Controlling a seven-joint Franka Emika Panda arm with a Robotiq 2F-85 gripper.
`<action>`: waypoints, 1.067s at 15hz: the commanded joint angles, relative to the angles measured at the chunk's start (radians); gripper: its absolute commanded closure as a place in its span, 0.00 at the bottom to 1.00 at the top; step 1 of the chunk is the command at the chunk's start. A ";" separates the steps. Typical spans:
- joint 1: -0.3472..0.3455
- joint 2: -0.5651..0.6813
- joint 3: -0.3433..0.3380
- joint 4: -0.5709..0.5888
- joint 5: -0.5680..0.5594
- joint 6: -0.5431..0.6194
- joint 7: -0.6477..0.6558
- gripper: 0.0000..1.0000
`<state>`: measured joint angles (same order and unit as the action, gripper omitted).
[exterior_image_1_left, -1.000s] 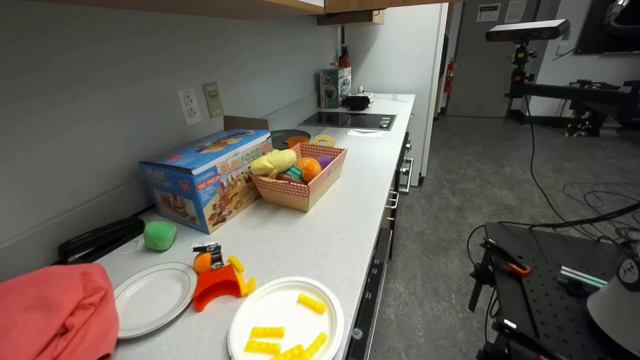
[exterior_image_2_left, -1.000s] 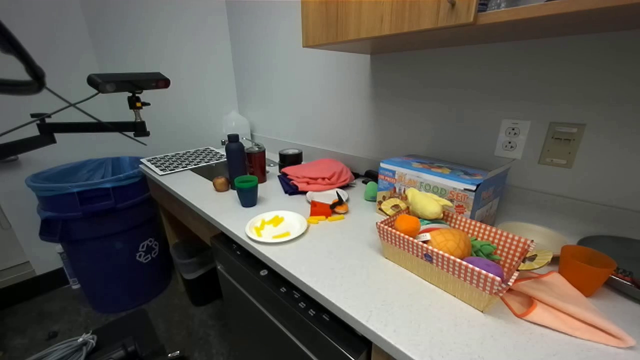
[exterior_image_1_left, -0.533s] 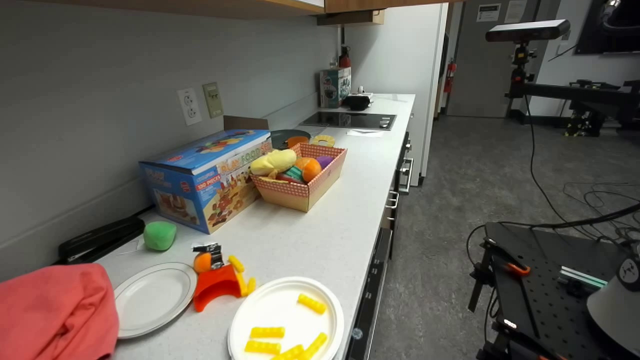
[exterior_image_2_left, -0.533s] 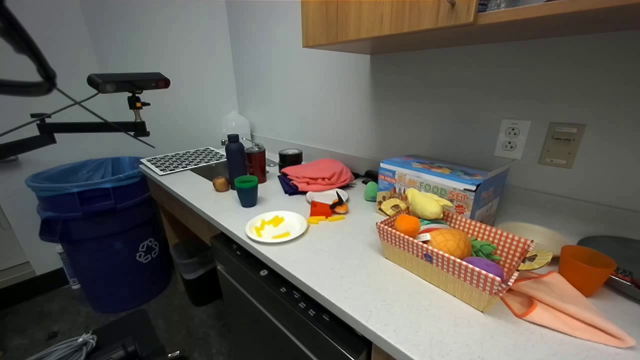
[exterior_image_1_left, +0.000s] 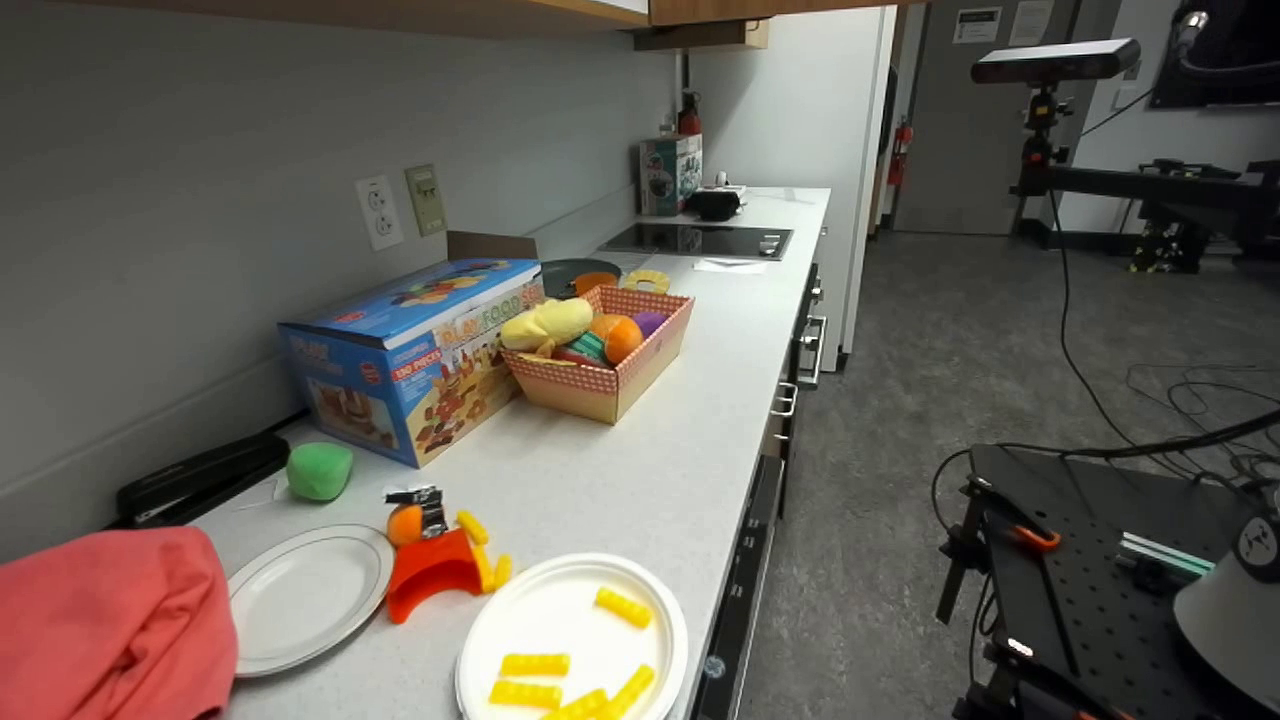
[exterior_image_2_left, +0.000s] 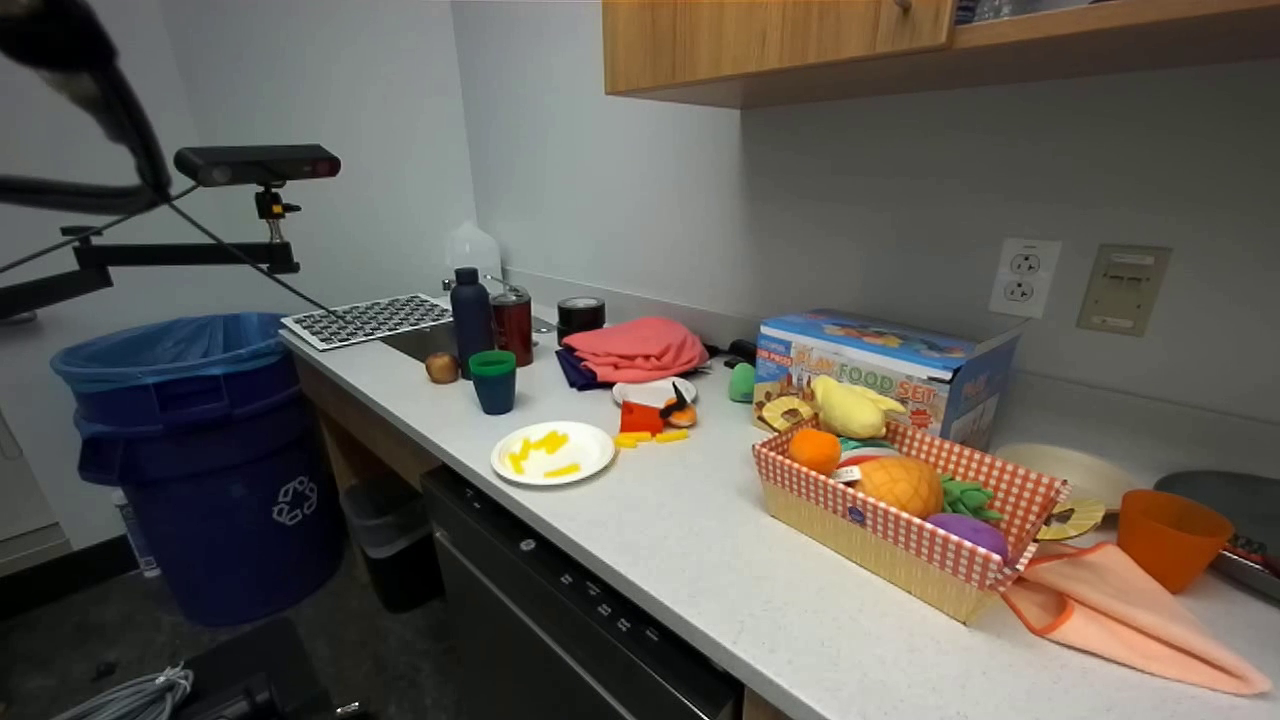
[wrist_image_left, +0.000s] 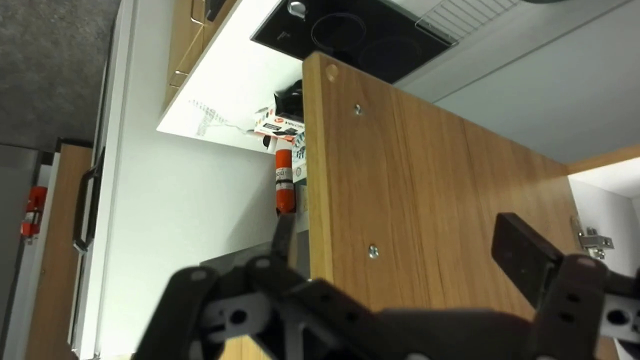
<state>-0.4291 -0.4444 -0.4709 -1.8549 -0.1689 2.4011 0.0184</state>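
In the wrist view my gripper (wrist_image_left: 397, 240) is open and empty, its black fingers spread wide. An open wooden cabinet door (wrist_image_left: 450, 190) fills the space behind and between the fingers, with its pale edge near the left finger. I cannot tell whether a finger touches it. A metal hinge (wrist_image_left: 595, 242) joins the door to a white cabinet interior (wrist_image_left: 605, 210) at the right. The gripper is out of both exterior views. Only a dark, blurred cable or hose of the arm (exterior_image_2_left: 130, 120) shows at the upper left of an exterior view.
Below the door lie a black cooktop (wrist_image_left: 345, 35), a red extinguisher (wrist_image_left: 284, 180) and a small box (wrist_image_left: 275, 122). The counter holds a toy-food basket (exterior_image_2_left: 870, 550), a blue box (exterior_image_1_left: 350, 380), a plate with yellow pieces (exterior_image_1_left: 560, 615) and a pink cloth (exterior_image_2_left: 640, 350). An upper cabinet (exterior_image_2_left: 780, 50) overhangs.
The dark cable or hose has moved right and further into an exterior view at its upper left. At the upper right of an exterior view, it has moved left. The counter objects are unchanged.
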 joint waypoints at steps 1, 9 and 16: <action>0.019 0.105 -0.038 0.078 0.061 0.084 -0.032 0.00; 0.087 0.168 -0.112 0.120 0.262 0.157 -0.207 0.00; 0.225 0.137 -0.227 0.125 0.478 0.125 -0.466 0.00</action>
<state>-0.2925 -0.3026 -0.6539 -1.7649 0.2262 2.5471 -0.3476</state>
